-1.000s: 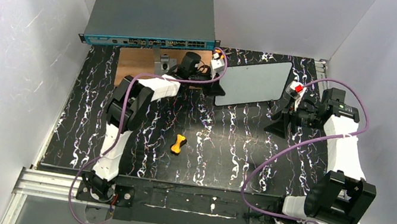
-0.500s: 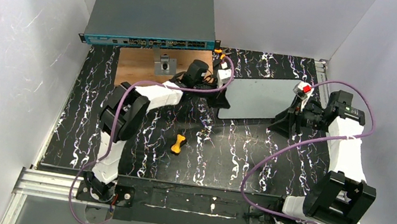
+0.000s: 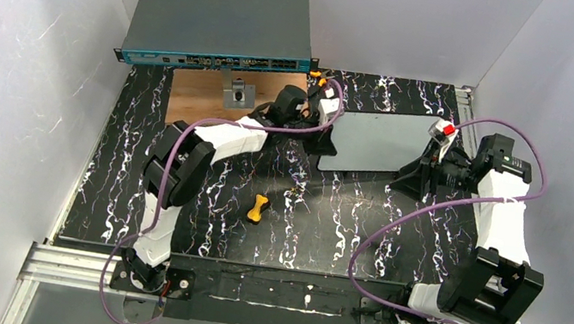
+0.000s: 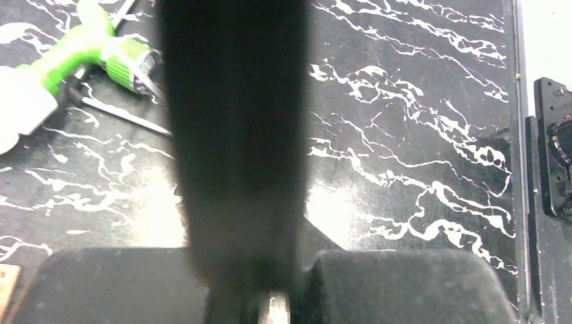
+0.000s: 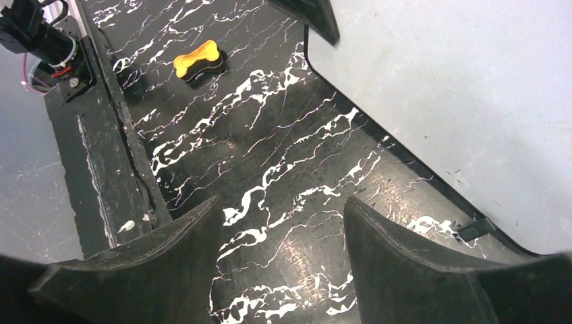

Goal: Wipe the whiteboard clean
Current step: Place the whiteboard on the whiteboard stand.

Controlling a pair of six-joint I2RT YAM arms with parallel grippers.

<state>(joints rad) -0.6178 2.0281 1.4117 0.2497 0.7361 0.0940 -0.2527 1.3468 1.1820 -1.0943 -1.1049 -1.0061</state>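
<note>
The whiteboard point(image 3: 378, 142) is held up over the back middle of the marbled table, a glossy white panel point(image 5: 459, 88) with a thin dark rim and no writing visible. My left gripper point(image 3: 323, 143) is at its left edge, shut on it. In the left wrist view a blurred dark strip point(image 4: 236, 135) runs up from between the pads. My right gripper point(image 3: 414, 178) hovers open at the board's near right edge, and only bare table lies between its fingers point(image 5: 283, 263). An orange eraser point(image 3: 259, 208) with a dark underside point(image 5: 197, 59) sits in the middle of the table, apart from both grippers.
A grey network switch point(image 3: 220, 21) stands at the back left. In front of it is a brown wooden board point(image 3: 194, 95) with a small grey block point(image 3: 236, 93) on it. A green-handled tool point(image 4: 101, 50) lies on the table. White walls close in on three sides.
The whiteboard has moved right and towards the front and has turned squarer to the table, with the left gripper on its edge. The right gripper has barely moved.
</note>
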